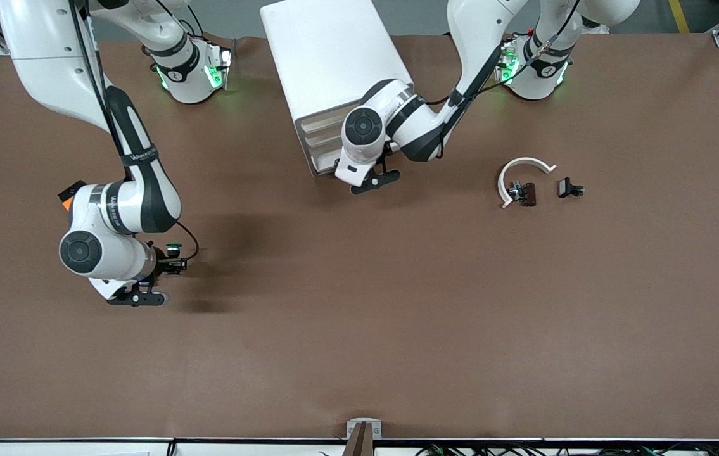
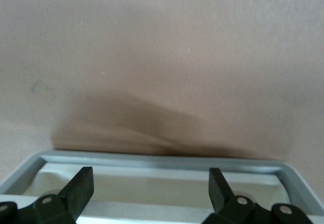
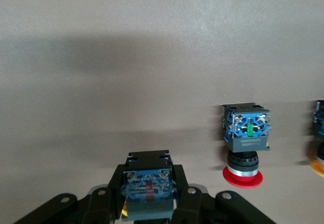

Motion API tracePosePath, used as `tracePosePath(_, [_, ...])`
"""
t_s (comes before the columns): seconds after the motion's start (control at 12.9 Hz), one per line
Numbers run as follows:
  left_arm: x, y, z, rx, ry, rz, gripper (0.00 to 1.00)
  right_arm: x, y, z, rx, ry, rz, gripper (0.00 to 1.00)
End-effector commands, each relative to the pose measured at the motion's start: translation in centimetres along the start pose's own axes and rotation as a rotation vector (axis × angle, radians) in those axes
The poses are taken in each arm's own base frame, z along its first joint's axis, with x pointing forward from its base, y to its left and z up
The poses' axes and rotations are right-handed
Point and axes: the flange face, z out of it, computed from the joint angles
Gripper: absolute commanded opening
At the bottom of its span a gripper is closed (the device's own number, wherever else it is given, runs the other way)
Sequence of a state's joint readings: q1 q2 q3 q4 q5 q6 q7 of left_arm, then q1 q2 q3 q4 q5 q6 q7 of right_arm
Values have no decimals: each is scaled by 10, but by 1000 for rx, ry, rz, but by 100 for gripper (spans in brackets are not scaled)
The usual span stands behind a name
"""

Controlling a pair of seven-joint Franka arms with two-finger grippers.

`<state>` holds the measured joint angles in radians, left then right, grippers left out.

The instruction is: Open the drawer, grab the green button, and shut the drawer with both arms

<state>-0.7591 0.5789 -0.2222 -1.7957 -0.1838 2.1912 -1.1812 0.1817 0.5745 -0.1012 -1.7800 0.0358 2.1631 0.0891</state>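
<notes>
The right gripper (image 1: 172, 263) is clamped shut on the button (image 1: 173, 246). It hangs low over the table (image 1: 397, 316), toward the right arm's end and well apart from the cabinet (image 1: 327, 57). In the right wrist view the button (image 3: 148, 188) sits squarely between the two fingers (image 3: 186, 203). They pinch its black body, with the blue base facing the camera. The green cap shows only from the front view, poking out just above the gripper.

The button looks light and rigid, a hard plastic part that will not give under pressure. The flat sides of the square body look like the right place to take it, as the fingers do now. The rounded cap seems smooth enough to slip, and the base carries small metal terminals best left alone.

Close by, to the right of that gripper in its wrist view, a red-capped button (image 3: 244, 143) lies on the table. Part of another button (image 3: 319, 143) shows at the frame's edge (its cap looks orange or yellow, though too little shows to be sure).

The left gripper (image 2: 149, 181) is spread wide and holds nothing. It is at the front of the cabinet, with the grey rim of a drawer (image 2: 162, 160) right beneath its fingertips. The drawer's pale front is visible there, so it is probably already shut, and no pushing remains.
</notes>
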Motion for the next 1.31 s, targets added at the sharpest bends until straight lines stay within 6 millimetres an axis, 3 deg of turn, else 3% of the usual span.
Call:
tracePosePath(0.0, [-16, 2, 3, 7, -27, -20, 100, 2, 3, 10, -2, 5, -7, 20])
tracePosePath(0.31, [-24, 3, 6, 11, -33, -34, 100, 3, 0, 26, -5, -8, -11, 21])
tracePosePath(0.46, [-16, 2, 2, 5, -31, -52, 100, 3, 0, 37, -8, -22, -12, 23])
tracePosePath(0.62, [15, -5, -13, -19, -18, -91, 100, 3, 1, 37, -8, -22, -10, 23])
tracePosePath(0.77, [66, -22, -38, -47, 8, -145, 100, 3, -1, 38, -9, -25, -13, 29])
tracePosePath(0.85, [92, -30, -57, -62, 43, -163, 100, 2, -1, 38, -7, -26, -11, 46])
tracePosePath(1.0, [130, -52, -99, -56, 96, -192, 100, 1, -1, 35, -7, -31, -3, 100])
tracePosePath(1.16, [167, -88, -136, -19, 120, -233, 100, -5, 2, 14, -6, -63, 2, 100])
tracePosePath(1.24, [189, -109, -155, -2, 153, -236, 100, -13, 4, -12, -3, -86, 10, 100])
